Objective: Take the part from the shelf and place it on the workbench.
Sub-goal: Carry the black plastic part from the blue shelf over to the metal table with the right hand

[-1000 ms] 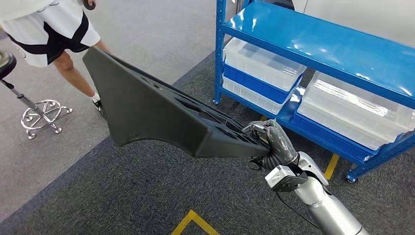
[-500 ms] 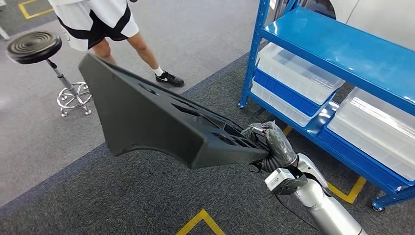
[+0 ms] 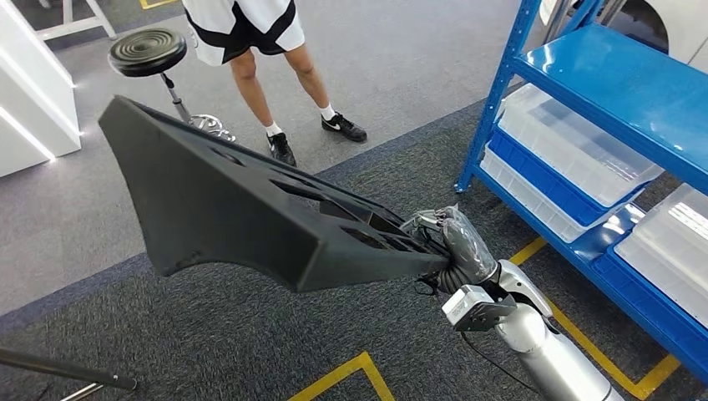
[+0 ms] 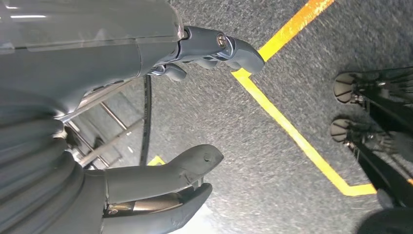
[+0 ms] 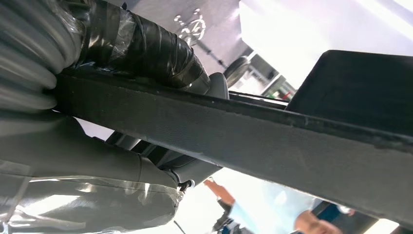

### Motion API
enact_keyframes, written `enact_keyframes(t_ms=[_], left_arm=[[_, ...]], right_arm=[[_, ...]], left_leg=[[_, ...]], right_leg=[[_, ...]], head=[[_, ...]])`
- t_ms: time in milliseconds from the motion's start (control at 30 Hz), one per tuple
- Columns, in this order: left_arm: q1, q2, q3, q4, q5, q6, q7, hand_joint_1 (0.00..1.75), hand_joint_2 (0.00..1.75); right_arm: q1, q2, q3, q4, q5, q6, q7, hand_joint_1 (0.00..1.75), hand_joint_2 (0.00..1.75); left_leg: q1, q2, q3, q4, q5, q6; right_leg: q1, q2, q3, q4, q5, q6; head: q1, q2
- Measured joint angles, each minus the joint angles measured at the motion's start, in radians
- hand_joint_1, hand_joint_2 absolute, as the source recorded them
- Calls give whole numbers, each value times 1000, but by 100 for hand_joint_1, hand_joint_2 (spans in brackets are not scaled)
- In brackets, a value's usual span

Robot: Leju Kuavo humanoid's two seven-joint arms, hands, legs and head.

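Right hand point(image 3: 455, 242): we find it clamped on the narrow end of the black part point(image 3: 242, 209), so the wide end juts forward.
Left hand point(image 4: 122, 122): fingers apart, holding nothing.
Shelf point(image 3: 618, 92): part already off; desk placement pending.

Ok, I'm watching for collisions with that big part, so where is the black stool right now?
In the head view the black stool stands at upper left on the grey floor, beside the person and just beyond the far tip of the black part held by the right hand.

Blue shelf point(image 3: 601, 92) has clear bins point(image 3: 576, 150) on its lower level; stool point(image 3: 150, 54) sits on the floor point(image 3: 401, 50).
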Motion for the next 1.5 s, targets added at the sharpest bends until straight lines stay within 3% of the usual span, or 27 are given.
enact_keyframes(t_ms=[67,133,167,233,300,367,400,433,500,567,600,667,733,800,867,900,967,1033,1100,1167,1200,1267,1300,1367,1400,1433,1500], left_arm=[[0,4,2,0,2,1,0,0,175],[1,1,5,0,6,2,1,0,175],[1,-2,8,0,8,3,2,0,175],[-1,-8,15,0,11,4,6,0,175],[-6,-12,26,0,17,4,11,0,175],[-5,-14,39,0,25,6,16,0,175],[-1,-15,46,0,30,7,17,0,175],[4,-15,54,0,35,9,18,0,175],[16,-16,70,0,45,13,21,0,175],[22,-15,85,0,53,17,28,0,175],[25,-16,93,0,57,20,32,0,175],[35,-20,107,0,62,22,37,0,175],[41,-24,118,0,64,23,41,0,175],[38,-26,127,0,65,24,44,0,175],[34,-29,134,0,67,25,46,0,175],[34,-31,138,0,67,25,48,0,175],[36,-32,144,0,66,25,51,0,175],[36,-31,148,0,65,25,51,0,175],[35,-30,150,0,64,27,52,0,175],[38,-30,152,0,63,31,53,0,175],[40,-31,152,0,63,33,54,0,175],[38,-32,153,0,63,34,55,0,175],[36,-34,153,0,63,35,56,0,175],[30,-36,154,0,61,35,55,0,175],[29,-37,154,0,59,33,54,0,175],[29,-37,155,0,56,32,53,0,175],[29,-37,155,0,40,26,45,0,175]], right_arm=[[-5,0,0,-3,-3,-4,4,175,175],[-9,0,0,-6,-9,-8,7,175,175],[-10,0,0,-8,-12,-9,8,175,175],[-14,-3,0,-13,-16,-10,9,175,175],[-12,-11,0,-15,-18,-12,9,175,175],[-3,-23,0,-15,-18,-14,10,175,175],[3,-31,-1,-17,-18,-16,11,175,175],[8,-40,-4,-19,-18,-18,11,175,175],[15,-56,-13,-26,-17,-24,11,175,175],[22,-66,-25,-32,-18,-29,11,175,175],[24,-68,-30,-33,-18,-30,11,175,175],[25,-69,-38,-37,-18,-31,12,175,175],[23,-69,-46,-40,-18,-31,13,175,175],[23,-70,-52,-42,-19,-31,13,175,175],[24,-70,-55,-42,-20,-31,16,175,175],[24,-70,-56,-42,-20,-31,18,175,175],[23,-70,-58,-42,-20,-30,20,175,175],[22,-70,-63,-42,-20,-31,21,175,175],[21,-71,-66,-42,-20,-30,22,175,175],[19,-71,-67,-43,-19,-29,23,175,175],[18,-71,-67,-43,-19,-29,24,175,175],[16,-71,-67,-44,-18,-29,25,175,175],[16,-72,-67,-43,-18,-29,26,175,175],[18,-72,-67,-42,-18,-29,27,175,175],[19,-72,-67,-40,-17,-29,28,175,175],[19,-72,-67,-40,-17,-28,28,175,175],[18,-72,-67,-39,-17,-21,28,175,175]], left_leg=[[-8,11,12,-30,2,11],[-10,-12,7,-34,9,21],[-7,-22,8,-40,13,27],[0,-39,16,-54,22,38],[3,-57,19,-58,25,43],[4,-80,19,-57,25,44],[5,-94,19,-55,23,42],[7,-109,19,-51,21,39],[12,-139,12,-34,11,27],[15,-167,-6,-12,4,12],[17,-181,-15,-7,5,5],[22,-197,-25,-7,9,-4],[19,-153,-43,30,-10,-10],[14,-90,-93,138,-62,-12],[14,-69,-146,249,-103,-10],[14,-65,-154,266,-101,-7],[9,-54,-110,188,-51,5],[-6,-7,-42,57,-8,19],[-20,19,-17,-2,-1,29],[-23,-6,-17,-13,5,38],[-21,-19,-12,-22,10,43],[-16,-44,-1,-39,22,54],[-15,-56,0,-42,25,57],[-15,-83,-1,-41,27,60],[-16,-99,-1,-39,26,61],[-16,-114,-1,-37,25,60],[-15,-145,-1,-30,22,56]], right_leg=[[4,-15,1,0,-1,6],[4,-32,4,-4,-1,14],[3,-29,6,-4,-3,19],[0,29,-8,35,-35,27],[-4,94,-62,149,-97,31],[-8,105,-115,251,-126,36],[-12,106,-122,256,-111,39],[-19,109,-112,225,-79,44],[-34,146,-67,112,-12,54],[-41,187,-45,50,5,54],[-38,192,-45,48,-2,50],[-35,164,-45,46,-2,36],[-33,134,-39,41,0,21],[-27,103,-34,37,-1,11],[-18,72,-32,37,-3,6],[-14,57,-31,37,-5,4],[-8,30,-28,36,-7,2],[-4,6,-23,35,-11,4],[-1,-17,-19,32,-13,11],[-1,-36,-13,26,-15,21],[-3,-26,-11,29,-20,26],[-6,33,-31,85,-59,32],[-8,69,-56,140,-88,32],[-8,100,-116,253,-131,33],[-8,104,-132,278,-128,33],[-9,106,-132,267,-106,33],[-12,127,-91,158,-31,31]], head=[[0,0],[0,0],[0,0],[1,0],[1,0],[2,0],[2,0],[2,0],[2,0],[1,0],[1,0],[1,0],[1,0],[0,0],[0,0],[0,0],[0,0],[1,0],[1,0],[1,0],[1,0],[2,0],[2,0],[2,0],[2,0],[2,0],[2,0]])
